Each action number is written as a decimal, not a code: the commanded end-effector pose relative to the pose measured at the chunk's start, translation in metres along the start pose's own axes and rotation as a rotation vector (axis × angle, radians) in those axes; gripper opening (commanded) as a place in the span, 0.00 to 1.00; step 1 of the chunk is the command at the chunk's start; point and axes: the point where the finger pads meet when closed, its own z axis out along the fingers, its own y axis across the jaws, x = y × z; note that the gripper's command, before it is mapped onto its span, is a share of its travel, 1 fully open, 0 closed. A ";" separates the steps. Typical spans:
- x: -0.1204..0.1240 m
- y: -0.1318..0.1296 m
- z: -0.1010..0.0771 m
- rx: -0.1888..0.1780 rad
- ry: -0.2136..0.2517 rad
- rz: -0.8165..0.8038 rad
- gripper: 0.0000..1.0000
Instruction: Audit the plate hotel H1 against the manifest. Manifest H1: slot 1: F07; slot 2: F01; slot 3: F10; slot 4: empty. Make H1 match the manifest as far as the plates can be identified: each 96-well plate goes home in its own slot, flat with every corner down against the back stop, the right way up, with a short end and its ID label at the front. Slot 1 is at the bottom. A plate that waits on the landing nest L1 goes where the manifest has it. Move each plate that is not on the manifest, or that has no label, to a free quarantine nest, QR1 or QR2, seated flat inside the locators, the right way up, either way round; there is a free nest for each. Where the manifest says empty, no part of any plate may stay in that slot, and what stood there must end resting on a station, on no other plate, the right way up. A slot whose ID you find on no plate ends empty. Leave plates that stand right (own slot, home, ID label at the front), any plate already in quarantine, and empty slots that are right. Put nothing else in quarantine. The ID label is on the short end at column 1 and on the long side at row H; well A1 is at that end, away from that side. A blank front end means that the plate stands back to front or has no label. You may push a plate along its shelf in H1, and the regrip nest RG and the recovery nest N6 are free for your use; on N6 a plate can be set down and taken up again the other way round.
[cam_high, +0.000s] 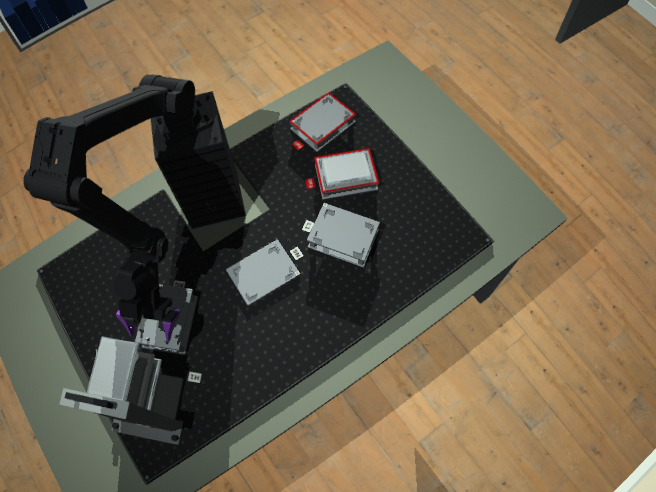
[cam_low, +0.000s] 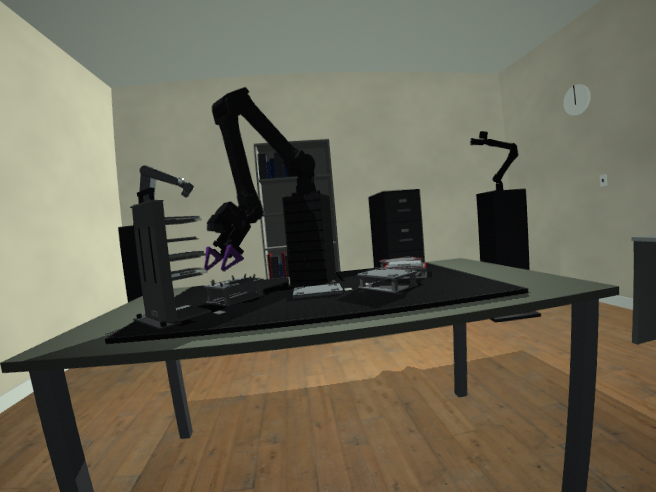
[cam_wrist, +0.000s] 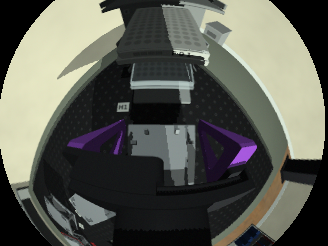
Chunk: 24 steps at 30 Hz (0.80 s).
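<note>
- Wooden flooring runs under a grey-green table (cam_high: 434, 105), and a black perforated mat (cam_high: 423, 233) covers most of its top, leaving a bare margin along every edge.
- Landmark for what follows: the plate hotel H1 (cam_low: 149, 254), a dark tower with shelves, at the mat's corner nearest the exterior camera's left side.
- Behind the hotel, in a notch at the mat's back edge, the arm's tall black pedestal (cam_high: 198, 169) stands upright; the black arm (cam_high: 79, 153) arcs from its top over toward the hotel.
- Beside the hotel's open shelf fronts, the gripper (cam_low: 223, 258) hangs in the air with its purple jaws spread wide, nothing between them.
- Directly below the jaws and just in front of the hotel sits an empty nest with a pale top; the jaws are above it, apart from it.
- In the wrist view, plates with well grids (cam_wrist: 163, 33) lie on the hotel shelves ahead; their labels are too small to read.
- Well away from the hotel, toward the mat's middle, lie two grey nests (cam_high: 263, 271) (cam_high: 344, 234), near each other but apart.
- Farthest from the hotel are two red-rimmed quarantine nests (cam_high: 322, 119) (cam_high: 347, 172); the nearer one carries a pale plate.
- Between the hotel and the grey nests is a broad stretch of bare mat.
</note>
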 end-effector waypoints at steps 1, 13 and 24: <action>-0.024 0.001 0.001 0.001 -0.035 0.008 1.00; -0.038 0.003 0.013 -0.002 -0.038 0.005 1.00; -0.048 0.003 0.021 -0.002 -0.040 0.005 1.00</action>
